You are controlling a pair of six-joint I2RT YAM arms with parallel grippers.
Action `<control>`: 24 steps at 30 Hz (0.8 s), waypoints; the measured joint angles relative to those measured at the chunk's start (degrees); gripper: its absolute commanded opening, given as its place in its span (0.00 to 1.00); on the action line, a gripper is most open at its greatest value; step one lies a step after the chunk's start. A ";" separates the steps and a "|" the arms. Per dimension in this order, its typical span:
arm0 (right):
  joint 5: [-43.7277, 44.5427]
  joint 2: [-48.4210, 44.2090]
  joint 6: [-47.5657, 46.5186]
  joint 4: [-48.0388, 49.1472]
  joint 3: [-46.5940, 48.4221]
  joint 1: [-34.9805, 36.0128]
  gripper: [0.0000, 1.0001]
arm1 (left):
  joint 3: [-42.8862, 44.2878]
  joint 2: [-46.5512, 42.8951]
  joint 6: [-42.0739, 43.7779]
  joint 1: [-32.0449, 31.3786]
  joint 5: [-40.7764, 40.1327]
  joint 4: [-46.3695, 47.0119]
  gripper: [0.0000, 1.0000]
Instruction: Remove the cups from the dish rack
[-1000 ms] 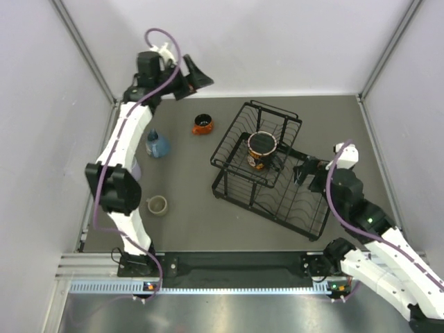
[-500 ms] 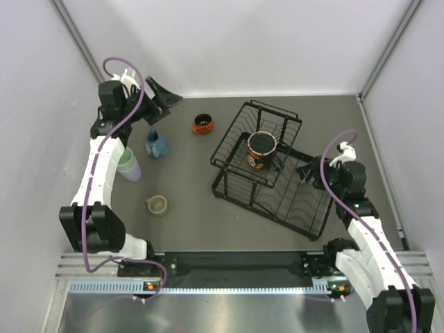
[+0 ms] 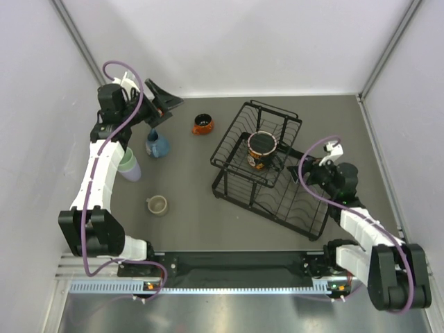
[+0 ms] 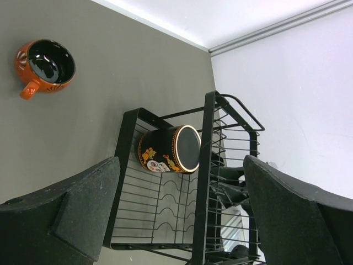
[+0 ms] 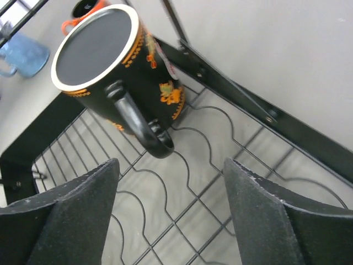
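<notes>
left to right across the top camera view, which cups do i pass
mint-green tumbler → blue mug → orange cup → patterned mug. The beige mug lines up with the blue mug, so it is left out.

White arm links [image 3: 100, 166], black joints [image 3: 90, 232], looping purple cables [image 3: 123, 62]

1. Top view: the left arm [image 3: 103, 165] covers part of the tall mint-green tumbler [image 3: 130, 166].
2. Right wrist view: the small squat orange cup [image 5: 67, 24] is only a sliver behind the large black mug with orange pattern [image 5: 116, 66]. The blue mug [image 5: 25, 55] is blurred and cut by the left edge.
3. Left wrist view: the black wire dish rack [image 4: 208, 138] runs off the bottom edge, and its near corners sit behind the left gripper [image 4: 180, 163].
4. Top view: the right gripper [image 3: 306, 171] is too small and dark against the wires to read its jaws.
</notes>
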 measured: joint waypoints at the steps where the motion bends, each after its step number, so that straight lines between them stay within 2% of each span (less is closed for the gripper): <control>1: -0.74 1.03 -0.72 1.40 -0.15 0.00 0.77 | -0.11 0.00 -0.07 0.00 0.07 -0.02 0.99; 12: -10.03 11.82 -3.61 6.56 3.58 0.00 0.70 | -0.55 -0.59 -0.98 0.00 1.01 0.39 0.99; 24: -12.70 20.65 3.10 17.46 4.61 0.00 0.66 | -0.55 -0.59 -2.64 0.61 2.36 1.86 0.99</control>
